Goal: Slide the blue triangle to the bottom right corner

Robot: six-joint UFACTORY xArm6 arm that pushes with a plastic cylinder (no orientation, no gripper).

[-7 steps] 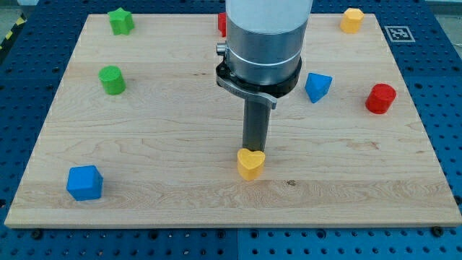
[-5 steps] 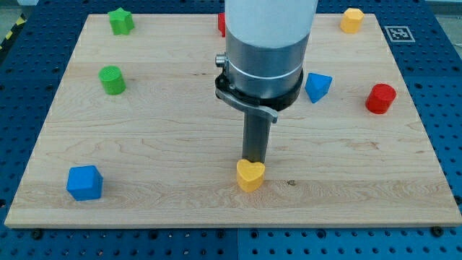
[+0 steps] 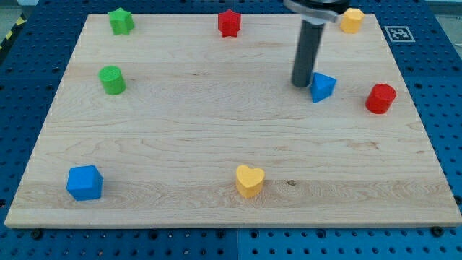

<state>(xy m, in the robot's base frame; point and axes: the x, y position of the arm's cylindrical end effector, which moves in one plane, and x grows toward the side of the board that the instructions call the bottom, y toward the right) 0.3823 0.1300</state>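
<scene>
**Tip set at the upper left of the blue triangle**

Tool: a bare rod with nothing to open or clamp; my tip (image 3: pixel 301 84) touching or just beside the left edge of the blue triangle (image 3: pixel 322 87), near the red block (image 3: pixel 380 98) on the surface (image 3: pixel 180 130). Best pushed down and rightward in a diagonal, centred behind the block, clear of the red block, with small corrections against slipping off.

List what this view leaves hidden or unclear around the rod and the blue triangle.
- Camera view: the arm above the rod is cut off by the top edge.
- Whether my tip touches the blue triangle: too close to tell.
</scene>
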